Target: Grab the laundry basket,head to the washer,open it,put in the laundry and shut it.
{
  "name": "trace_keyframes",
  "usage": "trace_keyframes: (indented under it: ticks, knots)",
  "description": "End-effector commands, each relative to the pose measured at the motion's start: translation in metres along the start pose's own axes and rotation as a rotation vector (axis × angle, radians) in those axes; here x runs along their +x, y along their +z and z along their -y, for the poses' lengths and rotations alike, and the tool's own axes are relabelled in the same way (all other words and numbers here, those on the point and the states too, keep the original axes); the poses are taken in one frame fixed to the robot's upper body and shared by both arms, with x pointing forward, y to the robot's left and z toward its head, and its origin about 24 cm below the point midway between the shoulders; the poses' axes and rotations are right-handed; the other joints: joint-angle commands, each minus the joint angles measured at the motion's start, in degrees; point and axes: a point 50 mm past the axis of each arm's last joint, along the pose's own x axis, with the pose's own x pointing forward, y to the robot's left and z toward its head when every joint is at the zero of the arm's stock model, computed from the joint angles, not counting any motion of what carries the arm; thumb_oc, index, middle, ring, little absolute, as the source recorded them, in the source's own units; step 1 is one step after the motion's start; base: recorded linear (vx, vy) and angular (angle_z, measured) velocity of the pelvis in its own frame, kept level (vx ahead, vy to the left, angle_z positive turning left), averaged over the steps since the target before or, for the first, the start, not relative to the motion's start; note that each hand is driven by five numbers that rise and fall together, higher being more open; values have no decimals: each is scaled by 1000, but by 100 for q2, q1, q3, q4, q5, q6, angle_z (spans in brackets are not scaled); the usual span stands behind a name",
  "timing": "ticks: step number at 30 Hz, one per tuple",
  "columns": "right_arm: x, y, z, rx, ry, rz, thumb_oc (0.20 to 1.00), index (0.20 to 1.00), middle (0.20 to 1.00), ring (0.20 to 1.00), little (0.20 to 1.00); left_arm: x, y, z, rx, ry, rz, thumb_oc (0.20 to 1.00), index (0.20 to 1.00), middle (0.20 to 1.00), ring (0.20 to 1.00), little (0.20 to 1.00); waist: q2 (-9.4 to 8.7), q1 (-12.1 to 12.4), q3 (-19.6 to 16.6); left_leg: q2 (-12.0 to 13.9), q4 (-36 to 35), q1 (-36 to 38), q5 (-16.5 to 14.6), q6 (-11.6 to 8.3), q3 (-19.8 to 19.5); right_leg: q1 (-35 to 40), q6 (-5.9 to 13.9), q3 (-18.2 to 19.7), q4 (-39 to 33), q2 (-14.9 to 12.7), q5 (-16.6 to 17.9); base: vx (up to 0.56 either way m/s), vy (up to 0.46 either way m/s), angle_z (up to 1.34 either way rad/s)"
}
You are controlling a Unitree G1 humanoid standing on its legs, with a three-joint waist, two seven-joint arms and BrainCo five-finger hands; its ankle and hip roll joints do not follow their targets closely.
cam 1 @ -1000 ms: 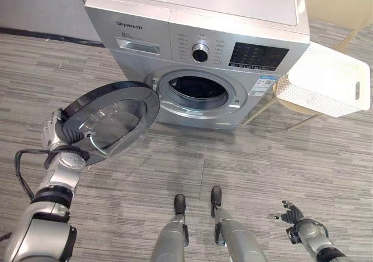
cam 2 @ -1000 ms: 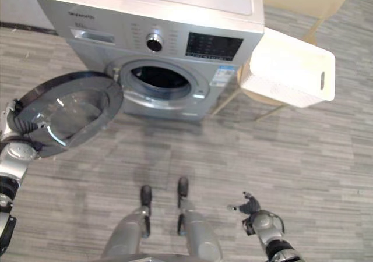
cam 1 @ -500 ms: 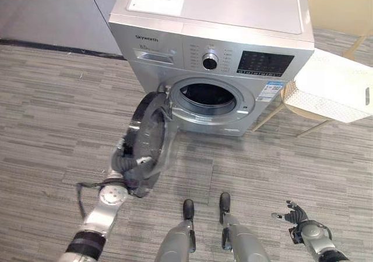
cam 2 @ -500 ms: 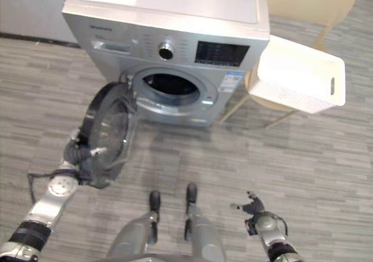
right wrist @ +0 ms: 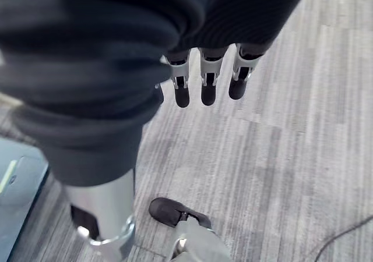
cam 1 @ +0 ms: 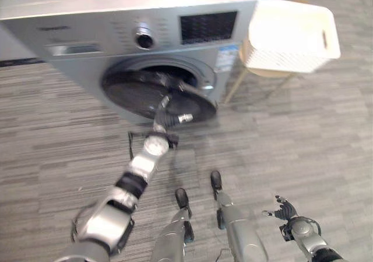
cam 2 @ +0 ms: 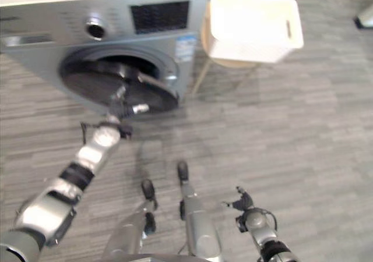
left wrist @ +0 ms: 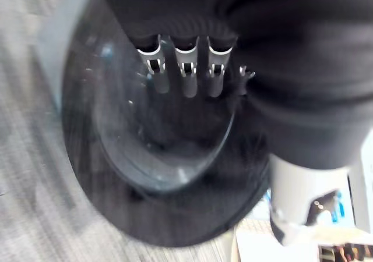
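Note:
The silver washer (cam 1: pixel 111 26) stands ahead. Its round dark glass door (cam 1: pixel 148 96) lies almost flat against the drum opening, with a narrow gap at its lower right edge. My left hand (cam 1: pixel 170 119) rests on the door's lower part. In the left wrist view its straight fingers (left wrist: pixel 186 81) press on the door glass (left wrist: pixel 157 157), so the hand is open. The white laundry basket (cam 1: pixel 291 32) sits on a chair to the right of the washer. My right hand (cam 1: pixel 285 211) hangs low at the right over the floor, with relaxed, open fingers (right wrist: pixel 204 87) holding nothing.
A pale wooden chair (cam 1: pixel 236 87) holds the basket close against the washer's right side. Grey striped flooring (cam 1: pixel 303 134) spreads around the washer and in front of it.
The door has swung from wide open to nearly against the washer's front, with my left hand following it. The camera view has also shifted. My right hand stays low.

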Motion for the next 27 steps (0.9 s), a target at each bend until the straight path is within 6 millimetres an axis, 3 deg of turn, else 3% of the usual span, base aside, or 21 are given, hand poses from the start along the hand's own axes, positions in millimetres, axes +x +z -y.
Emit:
trace_keyframes:
  ticks: [1, 2, 3, 4, 7, 11, 12, 14, 17, 18, 19, 21, 23, 27]
  knots:
    - [4, 18, 38, -66, -91, 76, 1000, 1000, 1000, 1000, 1000, 20, 25, -80, 309, 269, -2, 1000, 1000, 1000, 1000, 1000, 158, -135, -105, 60, 477, -480, 90, -241, -523, 77, 221, 52, 441, 232, -338, -67, 14, -26]
    - [4, 18, 38, -64, -92, 77, 1000, 1000, 1000, 1000, 1000, 21, 26, -80, 310, 269, -1, 1000, 1000, 1000, 1000, 1000, 154, -133, -104, 61, 485, -493, 87, -241, -524, 66, 221, 51, 445, 232, -339, -71, -9, -24]
    - [5, 24, 43, -52, -99, 102, 1000, 1000, 1000, 1000, 1000, 24, 44, -117, 426, 361, -15, 1000, 1000, 1000, 1000, 1000, 128, -217, -94, 103, 573, -670, 84, -232, -471, -52, 243, 86, 424, 231, -232, -56, -25, -21]
    - [4, 24, 39, -58, -90, 105, 1000, 1000, 1000, 1000, 1000, 22, 46, -130, 460, 394, -34, 1000, 1000, 1000, 1000, 1000, 122, -221, -95, 122, 586, -712, 84, -229, -477, -66, 270, 94, 390, 223, -179, -56, -25, -23]
    - [5, 27, 32, -58, -69, 115, 1000, 1000, 1000, 1000, 1000, 18, 48, -138, 441, 421, -4, 1000, 1000, 1000, 1000, 1000, 116, -183, -76, 154, 582, -719, 75, -232, -447, -51, 321, 140, 292, 201, -85, 11, -12, -13]
    - [1, 20, 21, -3, -33, 107, 1000, 1000, 1000, 1000, 1000, 12, 34, -107, 376, 335, 47, 1000, 1000, 1000, 1000, 1000, 109, -68, -81, 143, 553, -498, 31, -268, -485, 141, 315, 128, 214, 172, -130, 52, -8, -3]
    - [0, 17, 19, 12, -33, 105, 1000, 1000, 1000, 1000, 1000, 8, 28, -89, 282, 293, 77, 1000, 1000, 1000, 1000, 1000, 130, -18, -97, 111, 523, -436, 23, -270, -520, 200, 294, 91, 223, 154, -164, 75, -8, -1]
    - [-2, 0, 15, 30, -51, 33, 1000, 1000, 1000, 1000, 1000, -36, -37, -36, 27, 161, -16, 1000, 1000, 1000, 1000, 1000, 205, 248, -224, 23, 288, 196, 5, -288, -697, 792, 261, -41, 200, 103, -328, 259, -61, 13]
    - [-8, -28, 20, 115, -92, -64, 1000, 1000, 1000, 1000, 1000, -101, -107, -15, -140, 124, -233, 1000, 1000, 1000, 1000, 1000, 276, 483, -393, -70, 41, 997, 4, -299, -858, 1539, 238, -238, 99, 68, -469, 270, -50, 72]
    - [-10, -34, 19, 126, -95, -89, 1000, 1000, 1000, 1000, 1000, -115, -120, -12, -174, 120, -286, 1000, 1000, 1000, 1000, 1000, 313, 516, -433, -98, -6, 1138, 6, -296, -906, 1682, 235, -296, 73, 57, -504, 187, -41, 69]
    - [-14, -46, 19, 142, -96, -130, 1000, 1000, 1000, 1000, 1000, -146, -150, -12, -201, 130, -418, 1000, 1000, 1000, 1000, 1000, 360, 603, -534, -113, -90, 1342, 34, -297, -964, 1892, 234, -363, 38, 58, -552, 125, -36, 53]
    - [-17, -55, 19, 148, -98, -165, 1000, 1000, 1000, 1000, 1000, -181, -180, -11, -201, 129, -571, 1000, 1000, 1000, 1000, 1000, 415, 661, -670, -127, -219, 1548, 89, -299, -1013, 2109, 245, -434, -26, 53, -568, 83, -20, 31]
    - [-18, -58, 20, 150, -99, -174, 1000, 1000, 1000, 1000, 1000, -192, -189, -9, -197, 122, -625, 1000, 1000, 1000, 1000, 1000, 436, 672, -728, -130, -284, 1647, 111, -302, -1041, 2192, 250, -460, -55, 47, -573, 61, -7, 10]
    - [-22, -65, 23, 158, -103, -193, 1000, 1000, 1000, 1000, 1000, -248, -227, -4, -160, 87, -875, 1000, 1000, 1000, 1000, 1000, 499, 751, -954, -130, -440, 1933, 168, -315, -1087, 2500, 260, -530, -166, 62, -608, 69, -16, 0]
